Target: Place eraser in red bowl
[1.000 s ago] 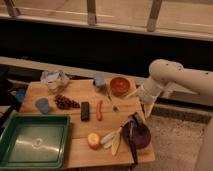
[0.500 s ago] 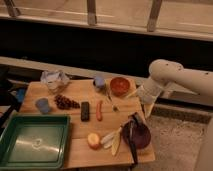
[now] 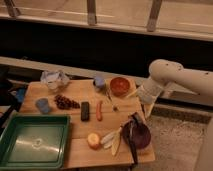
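The eraser is a flat black block lying on the wooden table, just left of a thin orange-red carrot stick. The red bowl sits at the back of the table, right of centre, and looks empty. My gripper hangs from the white arm at the table's right edge. It is just right of the red bowl and well to the right of the eraser. It holds nothing that I can see.
A green tray fills the front left. A maroon bag, a banana and a round fruit lie at the front right. Grapes, two blue cups and a clear container stand at the left and back.
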Motion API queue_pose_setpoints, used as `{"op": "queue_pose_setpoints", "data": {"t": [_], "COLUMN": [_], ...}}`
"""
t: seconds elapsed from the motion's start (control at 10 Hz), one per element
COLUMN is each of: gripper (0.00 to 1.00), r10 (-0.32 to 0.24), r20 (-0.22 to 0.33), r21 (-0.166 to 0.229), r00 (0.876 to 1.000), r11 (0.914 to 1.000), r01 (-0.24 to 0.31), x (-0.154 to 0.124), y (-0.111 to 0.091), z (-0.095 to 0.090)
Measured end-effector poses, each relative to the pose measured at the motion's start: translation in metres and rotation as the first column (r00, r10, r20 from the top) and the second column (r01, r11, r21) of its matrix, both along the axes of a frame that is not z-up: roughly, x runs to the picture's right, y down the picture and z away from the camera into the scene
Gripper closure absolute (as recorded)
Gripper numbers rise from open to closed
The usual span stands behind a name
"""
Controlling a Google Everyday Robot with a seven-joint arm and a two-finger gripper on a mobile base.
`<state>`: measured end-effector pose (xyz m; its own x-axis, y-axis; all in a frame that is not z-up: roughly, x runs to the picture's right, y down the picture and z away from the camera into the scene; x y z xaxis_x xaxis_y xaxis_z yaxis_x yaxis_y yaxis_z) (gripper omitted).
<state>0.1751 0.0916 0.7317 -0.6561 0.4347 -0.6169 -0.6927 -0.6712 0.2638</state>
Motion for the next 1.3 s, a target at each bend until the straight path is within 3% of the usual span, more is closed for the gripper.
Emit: {"op": "queue_pose_setpoints", "data": {"t": [0.6, 0.8, 1.0, 1.1, 1.3], "gripper": [0.20, 0.20, 0.20, 0.20, 0.20], "r10": [-0.003, -0.042, -0.138, -0.193, -0.301], "r20": [0.000, 0.007, 0.049, 0.072, 0.145], "r21": [0.001, 0.033, 0.086, 0.111, 0.166], "r00": [1.000, 0.999, 0.989, 0.979, 0.943], "r11": [1.0000, 0.9986, 0.9874, 0.9766, 0.9466], "r01": [0.003, 0.042, 0.133, 0.184, 0.276], "x": [0.000, -0.005, -0.033, -0.054, -0.109], "y": [0.000, -0.004, -0.020, -0.028, -0.041], "z": [0.000, -0.006, -0.013, -0.014, -0.016]}}
